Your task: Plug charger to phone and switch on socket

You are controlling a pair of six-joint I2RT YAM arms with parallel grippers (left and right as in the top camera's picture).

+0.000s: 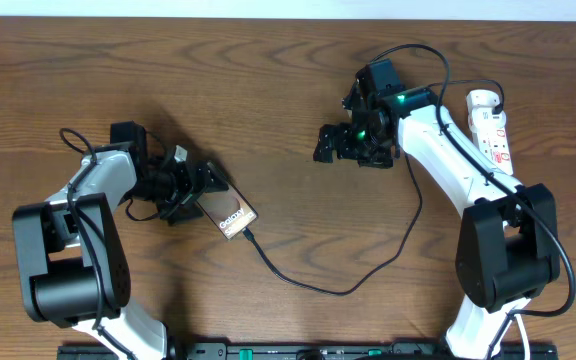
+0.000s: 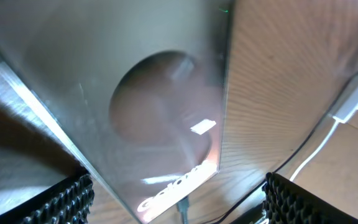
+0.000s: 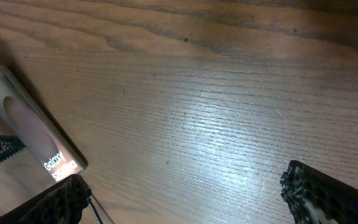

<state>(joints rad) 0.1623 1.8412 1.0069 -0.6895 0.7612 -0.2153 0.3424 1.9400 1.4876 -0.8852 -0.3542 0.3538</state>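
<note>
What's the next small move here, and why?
Probably swing the right tool toward the power strip to reach its switch. The plug of the cable seems seated in the bottom edge of the phone, the left tool stands open around it, and the right tool is open, holding nothing, apart from the strip. I cannot tell whether the plug is fully in.

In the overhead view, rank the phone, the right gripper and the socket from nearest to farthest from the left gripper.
1. phone: on the left side, lying right at the left gripper.
2. right gripper: near the middle, farther back and off to the right.
3. socket: far right, well past the right gripper.
</note>
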